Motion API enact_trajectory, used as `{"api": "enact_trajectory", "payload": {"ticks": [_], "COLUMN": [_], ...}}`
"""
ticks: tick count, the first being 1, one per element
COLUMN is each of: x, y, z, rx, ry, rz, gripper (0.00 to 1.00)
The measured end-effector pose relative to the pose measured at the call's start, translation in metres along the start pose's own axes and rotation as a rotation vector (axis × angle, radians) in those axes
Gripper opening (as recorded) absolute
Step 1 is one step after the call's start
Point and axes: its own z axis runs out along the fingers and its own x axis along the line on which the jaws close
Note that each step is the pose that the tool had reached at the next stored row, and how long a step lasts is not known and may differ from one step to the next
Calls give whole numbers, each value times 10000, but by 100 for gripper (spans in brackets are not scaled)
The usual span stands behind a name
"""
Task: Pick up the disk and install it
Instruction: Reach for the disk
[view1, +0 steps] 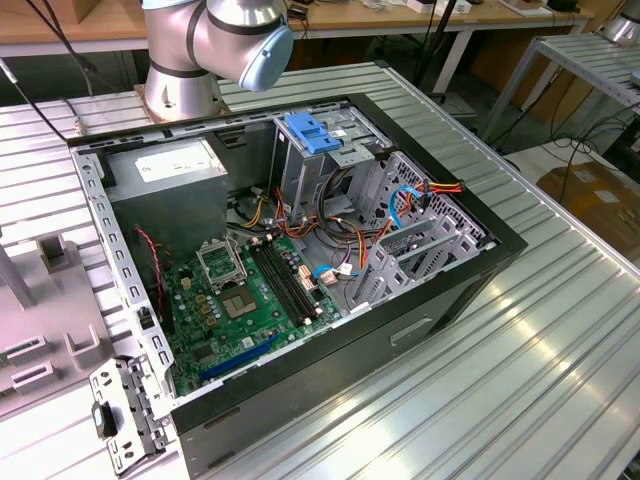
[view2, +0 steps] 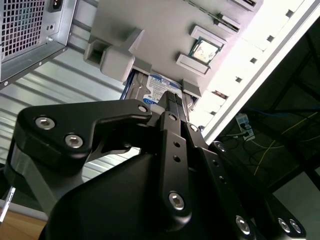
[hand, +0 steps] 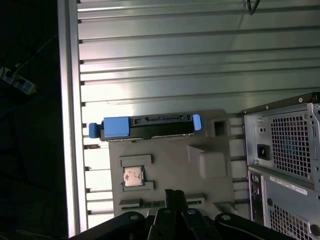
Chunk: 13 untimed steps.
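Presently the fingers (view2: 169, 102) sit pressed together and empty near the disk (view2: 159, 85), which stands on edge in its grey holder (hand: 210, 165), so closing in unopened could ram its edge.

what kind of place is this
Probably a robotics lab or workshop: an open black desktop computer case with a green motherboard lies on a ribbed aluminium table, beside a silver-and-blue robot arm.

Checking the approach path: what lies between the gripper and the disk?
In the first wrist view, bare grey holder plate lies between the gripper and the disk; a square chip sits off to one side.
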Motion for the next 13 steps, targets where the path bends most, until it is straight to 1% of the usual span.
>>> {"api": "enact_trajectory", "payload": {"ticks": [3,13], "x": [12,19], "y": [1,1], "z": [2,4], "rx": [-1,-1], "ry": [0,-1], "rz": [-1,0], "gripper": [11,11]}}
